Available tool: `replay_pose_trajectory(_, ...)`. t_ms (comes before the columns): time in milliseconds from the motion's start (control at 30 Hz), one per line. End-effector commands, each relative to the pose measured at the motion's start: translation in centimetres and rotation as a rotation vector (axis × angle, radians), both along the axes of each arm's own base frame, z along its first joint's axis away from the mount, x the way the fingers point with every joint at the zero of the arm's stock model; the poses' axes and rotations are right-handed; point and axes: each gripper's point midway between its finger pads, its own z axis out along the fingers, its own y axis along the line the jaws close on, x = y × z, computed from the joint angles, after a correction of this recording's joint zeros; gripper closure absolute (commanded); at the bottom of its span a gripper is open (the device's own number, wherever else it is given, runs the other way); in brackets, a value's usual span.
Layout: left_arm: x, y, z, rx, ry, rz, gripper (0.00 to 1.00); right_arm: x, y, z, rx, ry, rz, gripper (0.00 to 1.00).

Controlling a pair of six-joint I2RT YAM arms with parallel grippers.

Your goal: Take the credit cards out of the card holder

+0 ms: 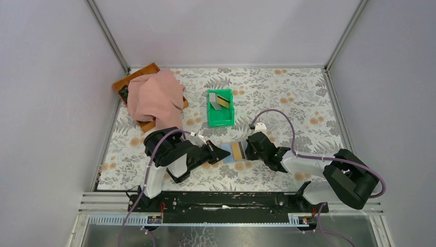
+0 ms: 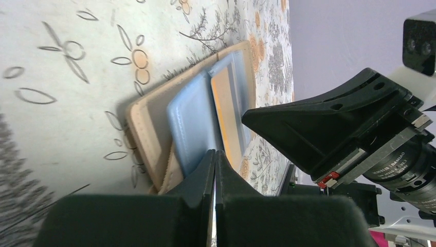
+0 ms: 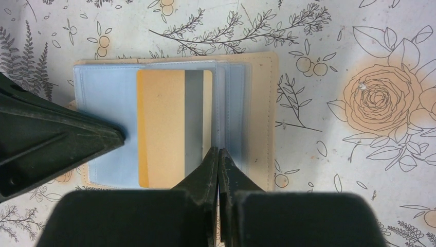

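- The left gripper, fingers pressed together with nothing visible between them, points its tip at the middle of the open card holder's pale blue inner flap.
- The right gripper, fingers likewise closed tight, reaches in from the opposite side. Its tip is at the clear sleeves, just beside a yellow card with a grey stripe; whether it touches cannot be told.
- The card holder lies open and flat on the floral table between the two grippers, with the yellow card on its pale blue inside.
- Farther back, a green bin holds two cards, one grey and one yellow with a dark stripe.
- At back left, a pink cloth drapes over a brown tray.
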Motion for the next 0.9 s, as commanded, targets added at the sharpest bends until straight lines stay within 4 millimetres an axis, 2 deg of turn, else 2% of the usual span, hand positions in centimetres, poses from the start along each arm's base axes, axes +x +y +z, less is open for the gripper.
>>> replay_pose_trajectory(0, 0.3, 0.7, 2.2, -0.042, -0.065, 0.003, 1.0, -1.6, -0.6, -1.9, -0.048, 0.078, 0.024, 1.0)
replay_pose_trajectory(133, 0.4, 0.5, 2.2, -0.045, -0.067, -0.007, 1.0, -1.6, -0.5, -1.9, -0.046, 0.082, 0.025, 1.0)
replay_pose_trajectory(267, 0.5, -0.3, 1.5, -0.056, -0.038, -0.026, 0.65, -1.6, -0.6, -1.9, -0.049, 0.08, 0.024, 1.0)
replay_pose_trajectory(333, 0.5, -0.7, 1.3, -0.059, -0.032, -0.036, 0.58, -1.6, -0.7, -1.9, -0.05, 0.078, 0.022, 1.0)
replay_pose_trajectory(500, 0.3, -1.7, 0.9, -0.058, -0.025, -0.058, 0.54, -1.6, -0.7, -1.9, -0.052, 0.077, 0.023, 1.0)
replay_pose_trajectory(667, 0.2, -2.0, 0.3, -0.049, -0.013, -0.058, 0.53, -1.6, -0.6, -1.9, -0.05, 0.079, 0.027, 1.0)
replay_pose_trajectory(867, 0.1, -2.7, 0.6, -0.069, -0.015, -0.074, 0.54, -1.5, -0.5, -1.9, -0.05, 0.079, 0.027, 1.0)
